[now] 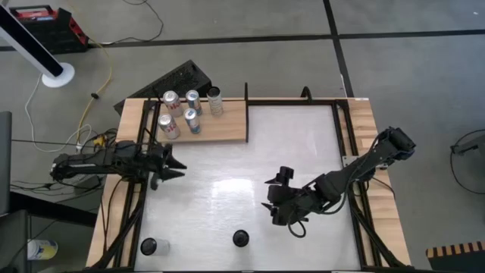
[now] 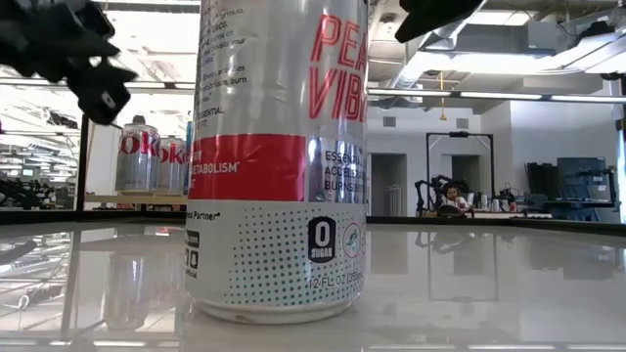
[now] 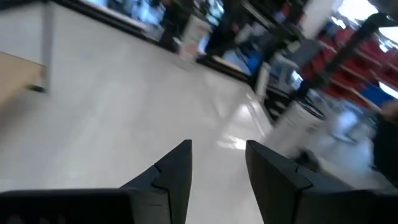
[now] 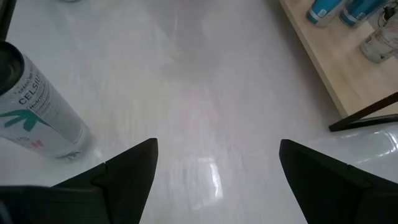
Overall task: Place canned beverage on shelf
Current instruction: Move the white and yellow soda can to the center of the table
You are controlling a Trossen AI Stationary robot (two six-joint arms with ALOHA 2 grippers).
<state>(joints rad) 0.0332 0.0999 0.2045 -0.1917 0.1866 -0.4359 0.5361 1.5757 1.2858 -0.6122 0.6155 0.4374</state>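
The light-wood shelf (image 1: 216, 121) lies at the table's far left and several cans (image 1: 182, 114) stand upright on it. A silver and red can (image 1: 241, 239) stands on its base near the table's near edge and fills the low view (image 2: 279, 156). Another can (image 1: 149, 246) stands at the near left corner. My left gripper (image 1: 178, 163) is open and empty just in front of the shelf, over the table's left side. My right gripper (image 1: 273, 193) is open wide and empty over the table's middle, pointing left. Its wrist view shows a white can (image 4: 37, 106) beside one finger, apart from it.
The glossy white tabletop (image 1: 227, 197) lies between the grippers and the near cans. A thin dark post (image 1: 245, 91) stands at the shelf's right end. Dark frame rails (image 1: 345, 152) run along the table's sides. The shelf's right end (image 1: 231, 125) is bare wood.
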